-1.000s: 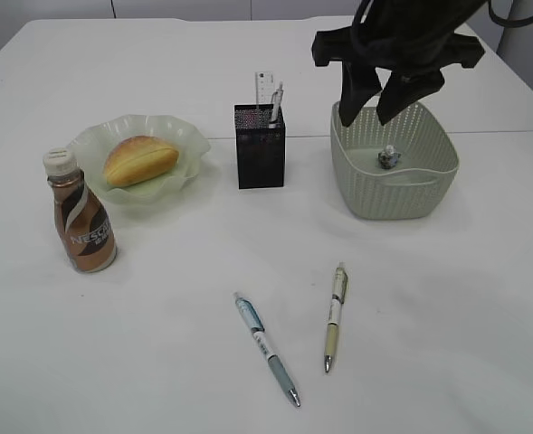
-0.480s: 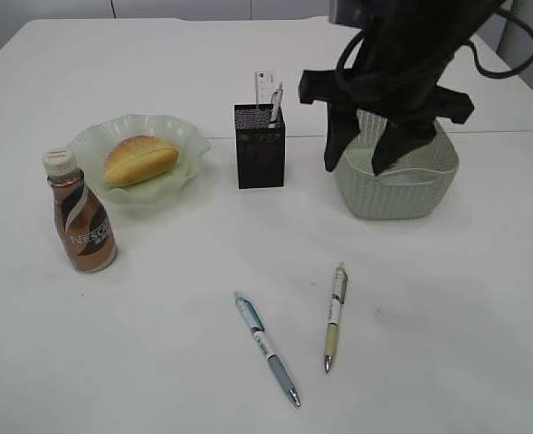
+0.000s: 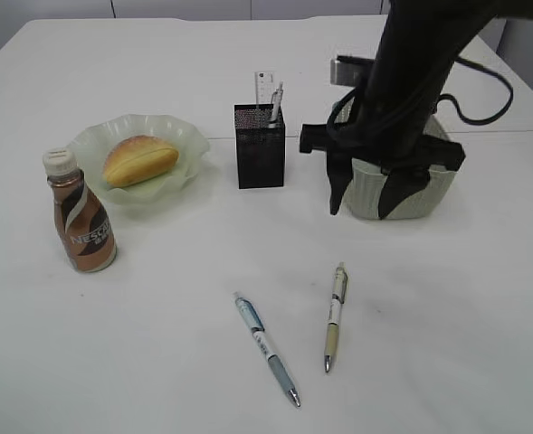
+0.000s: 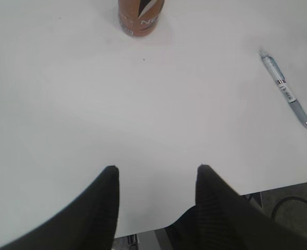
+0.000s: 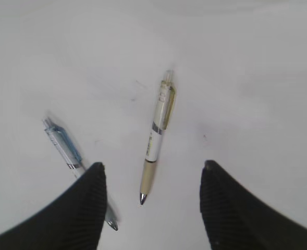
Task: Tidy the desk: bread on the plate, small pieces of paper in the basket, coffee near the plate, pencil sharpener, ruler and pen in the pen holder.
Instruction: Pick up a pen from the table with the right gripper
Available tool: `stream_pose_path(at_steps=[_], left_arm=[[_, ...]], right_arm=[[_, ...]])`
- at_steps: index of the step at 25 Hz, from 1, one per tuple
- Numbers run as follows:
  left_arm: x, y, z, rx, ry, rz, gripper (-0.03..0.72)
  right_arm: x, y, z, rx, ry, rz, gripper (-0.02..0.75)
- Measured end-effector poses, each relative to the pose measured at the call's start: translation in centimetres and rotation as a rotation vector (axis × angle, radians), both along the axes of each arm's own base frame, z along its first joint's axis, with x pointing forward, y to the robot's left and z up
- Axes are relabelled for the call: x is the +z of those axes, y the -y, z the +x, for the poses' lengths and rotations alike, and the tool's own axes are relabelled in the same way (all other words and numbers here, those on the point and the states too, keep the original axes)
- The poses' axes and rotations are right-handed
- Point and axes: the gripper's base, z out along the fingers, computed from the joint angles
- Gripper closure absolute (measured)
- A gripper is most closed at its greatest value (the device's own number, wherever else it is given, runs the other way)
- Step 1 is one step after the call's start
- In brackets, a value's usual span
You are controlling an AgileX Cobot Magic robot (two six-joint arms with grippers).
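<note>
The bread [image 3: 139,160] lies on the green plate [image 3: 87,136], and the coffee [image 3: 81,217] stands upright just in front of it. The ruler [image 3: 264,89] sticks out of the black pen holder [image 3: 260,149] beside a pen. My right gripper [image 3: 366,206] hangs open in front of the basket [image 3: 436,188], above a beige pen [image 5: 158,135] and a blue pen [image 5: 64,146] that lie loose on the desk [image 3: 447,344]. The left gripper [image 4: 156,169] is open and empty over the desk's near edge. The small pieces of paper and the pencil sharpener are out of sight.
The right arm covers most of the basket and its inside. In the left wrist view the coffee's base [image 4: 140,15] is far ahead and the blue pen [image 4: 286,88] lies to the right. Beyond the desk edge is a cable [image 4: 291,208].
The right arm came down and forward from above the basket to its front side, and its jaws spread wider. It now hides the paper wad that showed inside the basket.
</note>
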Motion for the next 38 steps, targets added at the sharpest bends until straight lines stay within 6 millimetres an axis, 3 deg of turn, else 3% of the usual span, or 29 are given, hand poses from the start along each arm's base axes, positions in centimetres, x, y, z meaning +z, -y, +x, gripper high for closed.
stream_pose_path(at_steps=[5,12,19,38], left_arm=[[0.0,0.0,0.0,0.0,0.0,0.0,0.338],[0.0,0.0,0.0,0.0,0.0,0.0,0.337],[0.0,0.0,0.0,0.0,0.0,0.0,0.338],[0.0,0.0,0.0,0.0,0.0,0.0,0.338]], right_arm=[[-2.4,-1.0,0.3,0.001,-0.06,-0.003,0.285],[-4.4,-2.7,-1.3,0.051,-0.113,-0.054,0.285],[-5.9,-2.4,-2.3,0.055,-0.164,-0.092,0.285],[-6.0,-2.6,-1.8,0.019,-0.109,-0.069,0.285]])
